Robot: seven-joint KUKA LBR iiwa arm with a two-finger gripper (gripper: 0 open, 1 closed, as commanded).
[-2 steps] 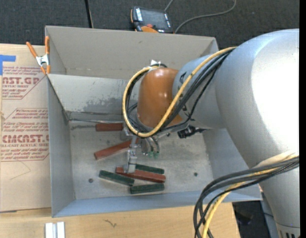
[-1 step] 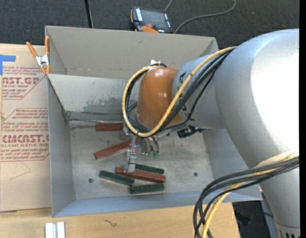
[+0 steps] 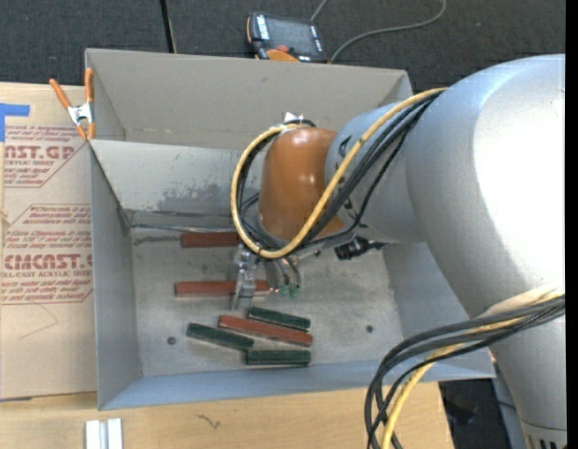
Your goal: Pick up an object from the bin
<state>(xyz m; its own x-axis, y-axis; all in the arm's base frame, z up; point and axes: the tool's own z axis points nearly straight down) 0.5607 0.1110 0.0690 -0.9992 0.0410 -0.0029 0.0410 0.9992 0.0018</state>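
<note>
My gripper [image 3: 265, 285] hangs below the orange cover, low over the bin floor near its middle. It is open, with one fingertip [image 3: 243, 286] on the left and the other on the right. The right end of a flat red-brown stick [image 3: 207, 289] lies between the two, flat on the floor. Just in front of the gripper lies a dark green stick [image 3: 278, 318], and beside it another red-brown stick [image 3: 267, 331].
A third red-brown stick [image 3: 210, 239] lies by the back wall. Two more dark green sticks [image 3: 219, 336] [image 3: 278, 355] rest near the front wall. The arm and its cables cover the bin's right side.
</note>
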